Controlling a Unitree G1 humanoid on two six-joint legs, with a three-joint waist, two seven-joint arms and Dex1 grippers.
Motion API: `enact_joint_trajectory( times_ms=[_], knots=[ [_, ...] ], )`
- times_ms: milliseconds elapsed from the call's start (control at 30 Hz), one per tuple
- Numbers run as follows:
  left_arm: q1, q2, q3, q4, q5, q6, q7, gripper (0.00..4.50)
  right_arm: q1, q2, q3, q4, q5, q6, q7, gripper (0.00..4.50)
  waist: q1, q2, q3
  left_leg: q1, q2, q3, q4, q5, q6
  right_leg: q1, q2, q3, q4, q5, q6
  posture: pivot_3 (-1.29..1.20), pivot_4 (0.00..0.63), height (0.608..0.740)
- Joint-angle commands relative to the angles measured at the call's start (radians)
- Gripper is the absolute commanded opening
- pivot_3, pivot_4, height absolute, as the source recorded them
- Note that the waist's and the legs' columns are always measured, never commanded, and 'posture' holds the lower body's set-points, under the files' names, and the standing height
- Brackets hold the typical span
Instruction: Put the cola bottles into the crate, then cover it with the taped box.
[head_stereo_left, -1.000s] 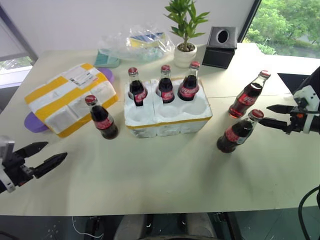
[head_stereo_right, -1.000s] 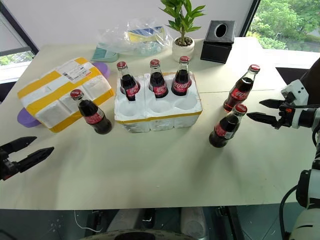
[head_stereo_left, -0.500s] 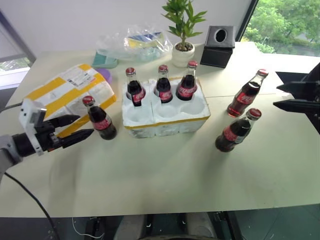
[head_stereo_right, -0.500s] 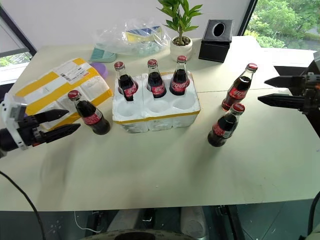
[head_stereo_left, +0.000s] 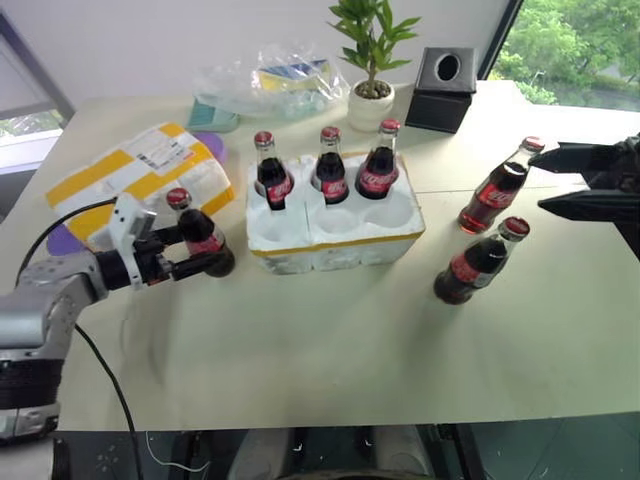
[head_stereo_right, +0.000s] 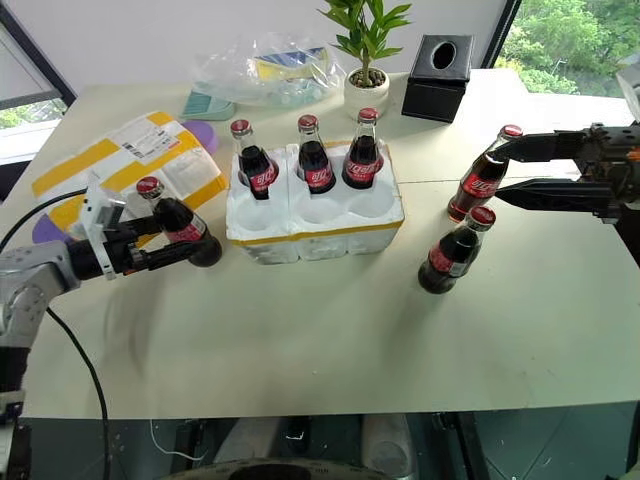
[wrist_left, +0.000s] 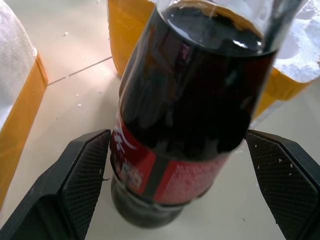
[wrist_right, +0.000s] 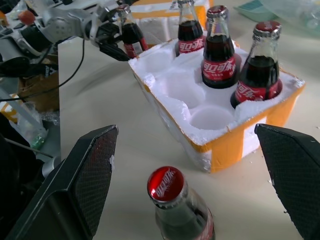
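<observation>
Pale and broad, the bench (head_stereo_left: 330, 350) carried everything. On the robot's left side the left claw (head_stereo_left: 190, 250) was spread wide, its fingers (wrist_left: 85, 175) standing either side of one cola bottle (head_stereo_left: 205, 243) without pressing it (a gap showed at each pad in the wrist view). That bottle stood upright, long axis vertical and red cap up, between the taped box (head_stereo_left: 135, 185) and the crate (head_stereo_left: 335, 235). The left arm reached in from the bench's left edge, the claw nearly level and aimed toward the crate.

Out on the robot's right side, the right claw (head_stereo_right: 520, 170) was also spread and held nothing, its fingers lying almost level and aimed leftward at the far loose bottle (head_stereo_right: 480, 180); the upper fingertip sat near that bottle's cap. A nearer loose bottle (head_stereo_right: 452, 252) stood just in front of it, both upright on the bench, well apart from the crate.

Three more cola bottles (head_stereo_left: 330, 172) stood upright in the crate's back row of wells (the front three wells lay bare). Behind the crate stood a potted plant (head_stereo_left: 372, 75), a black tissue box (head_stereo_left: 442, 80) and a plastic bag (head_stereo_left: 270, 85).
</observation>
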Motion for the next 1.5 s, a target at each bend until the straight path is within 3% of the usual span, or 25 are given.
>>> enact_joint_trajectory(
  times_ms=[33, 100, 233, 367, 500, 667, 833, 933, 1100, 1500],
  knots=[
    [-0.044, -0.023, -0.012, 0.032, 0.03, -0.037, 0.003, 4.46, -0.001, 0.011, -0.044, -0.046, 0.032, -0.005, -0.012, 4.5, 0.0, 0.0, 0.0, 0.0, 0.0, 0.0, 0.0, 0.0, 0.0, 0.0, 0.0, 0.0, 0.0, 0.001, -0.001, 0.0, 0.15, 0.74],
    [-0.05, -0.031, -0.012, 0.039, 0.035, -0.041, -0.004, 4.46, 0.01, 0.016, -0.046, -0.053, 0.031, -0.011, -0.016, 4.5, 0.0, 0.0, 0.0, 0.0, 0.0, 0.0, 0.002, 0.0, 0.0, 0.0, 0.0, 0.0, 0.001, 0.001, -0.001, 0.0, 0.15, 0.74],
    [-0.053, -0.014, 0.002, 0.027, 0.023, -0.021, -0.028, 2.8, 0.017, 0.023, -0.051, -0.074, 0.044, -0.01, -0.026, 4.5, -0.003, 0.0, 0.0, 0.0, 0.0, 0.0, 0.002, 0.0, 0.0, 0.0, 0.0, 0.0, 0.001, 0.001, -0.001, 0.0, 0.15, 0.74],
    [-0.058, 0.019, 0.03, 0.015, 0.001, 0.016, -0.038, 2.8, 0.023, 0.035, -0.053, -0.098, 0.055, -0.004, -0.043, 4.5, -0.003, -0.001, 0.0, 0.0, 0.0, 0.0, 0.002, 0.0, 0.0, 0.0, 0.001, 0.0, 0.001, 0.001, -0.001, 0.0, 0.15, 0.74],
    [-0.112, 0.081, 0.093, -0.045, -0.116, 0.155, -0.076, 2.8, 0.041, 0.047, -0.05, -0.11, 0.053, -0.014, -0.058, 4.5, -0.003, -0.004, 0.002, 0.0, 0.001, 0.0, 0.002, 0.0, 0.0, 0.0, 0.001, 0.0, 0.001, 0.001, -0.001, 0.0, 0.15, 0.74],
    [-0.336, 0.154, 0.081, -0.033, -0.242, 0.33, -0.159, 2.8, 0.057, 0.066, -0.056, -0.117, 0.051, -0.016, -0.081, 4.5, 0.009, -0.01, 0.006, -0.004, 0.001, -0.003, 0.009, 0.0, 0.0, 0.0, 0.002, -0.002, 0.003, 0.001, -0.001, 0.0, 0.15, 0.74],
    [-0.636, 0.074, -0.011, 0.083, -0.246, 0.394, -0.177, 2.8, 0.096, 0.093, -0.075, -0.142, 0.054, -0.023, -0.116, 4.5, 0.023, -0.011, 0.006, -0.003, -0.001, -0.002, 0.011, 0.002, -0.003, 0.002, 0.002, -0.002, 0.003, 0.002, 0.002, 0.0, 0.15, 0.74],
    [-0.706, 0.004, -0.082, 0.14, -0.182, 0.34, -0.2, 2.8, 0.114, 0.107, -0.086, -0.16, 0.059, -0.02, -0.144, 4.5, 0.019, -0.011, 0.006, -0.003, -0.001, -0.002, 0.011, 0.003, -0.004, 0.002, 0.002, -0.002, 0.003, 0.002, 0.002, 0.0, 0.15, 0.74],
    [-0.7, -0.096, -0.229, 0.221, -0.028, 0.159, -0.271, 2.8, 0.144, 0.122, -0.118, -0.19, 0.076, -0.004, -0.193, 4.5, 0.014, -0.012, 0.007, -0.003, 0.0, -0.001, 0.011, 0.004, -0.005, 0.001, 0.002, -0.001, 0.003, 0.003, 0.001, 0.0, 0.15, 0.74],
    [-0.648, -0.139, -0.341, 0.258, 0.155, -0.06, -0.377, 2.8, 0.227, 0.147, -0.164, -0.246, 0.094, 0.003, -0.29, 4.5, 0.02, -0.013, 0.008, -0.002, 0.0, -0.001, 0.012, 0.002, -0.001, 0.003, 0.001, -0.001, 0.003, 0.004, 0.001, 0.0, 0.15, 0.74]
  ],
)
